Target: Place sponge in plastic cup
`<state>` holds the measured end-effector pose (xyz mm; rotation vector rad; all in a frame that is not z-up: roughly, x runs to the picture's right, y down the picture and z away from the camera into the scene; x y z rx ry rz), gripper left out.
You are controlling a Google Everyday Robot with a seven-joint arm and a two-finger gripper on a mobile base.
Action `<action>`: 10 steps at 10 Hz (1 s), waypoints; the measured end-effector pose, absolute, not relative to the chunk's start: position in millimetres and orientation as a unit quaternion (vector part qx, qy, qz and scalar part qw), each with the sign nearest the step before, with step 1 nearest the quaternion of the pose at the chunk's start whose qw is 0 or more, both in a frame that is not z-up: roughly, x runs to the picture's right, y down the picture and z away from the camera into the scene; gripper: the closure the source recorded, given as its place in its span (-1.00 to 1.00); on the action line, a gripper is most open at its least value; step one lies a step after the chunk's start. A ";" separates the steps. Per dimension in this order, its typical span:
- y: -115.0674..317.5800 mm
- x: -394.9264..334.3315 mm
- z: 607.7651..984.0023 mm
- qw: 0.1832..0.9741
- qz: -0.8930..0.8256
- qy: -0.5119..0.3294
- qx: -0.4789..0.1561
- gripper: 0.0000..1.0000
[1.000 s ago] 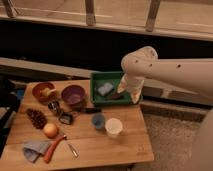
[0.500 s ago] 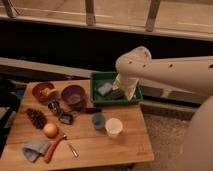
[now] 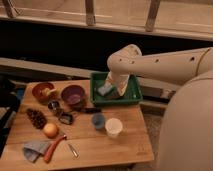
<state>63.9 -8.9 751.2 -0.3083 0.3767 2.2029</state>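
Note:
The sponge (image 3: 104, 90), a small pale grey-blue block, lies in the left part of the green tray (image 3: 134, 95) at the back of the wooden table. My gripper (image 3: 114, 92) hangs down from the white arm well above the tray, just right of the sponge. Its jaws look open, and the sponge stays on the tray floor. The plastic cup (image 3: 98, 120), short and blue-grey, stands upright in front of the tray, with a cream-white cup (image 3: 113, 127) beside it on the right.
Left of the tray are a purple bowl (image 3: 73, 95), a brown bowl (image 3: 43, 91), a small metal cup (image 3: 53, 105) and a dark block (image 3: 65, 118). An orange fruit (image 3: 50, 130), a grey-blue cloth (image 3: 33, 149) and a red-handled tool (image 3: 53, 148) lie front left.
The arm has swung left and the gripper has moved over the tray towards the sponge. The sponge and the cups have not moved.

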 end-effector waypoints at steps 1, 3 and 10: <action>-8.9 64.5 751.0 0.428 0.883 0.151 -0.123 -0.30; -8.9 64.8 751.4 0.428 0.882 0.150 -0.123 -0.30; -53.7 35.9 796.8 0.383 0.912 0.073 -0.126 -0.30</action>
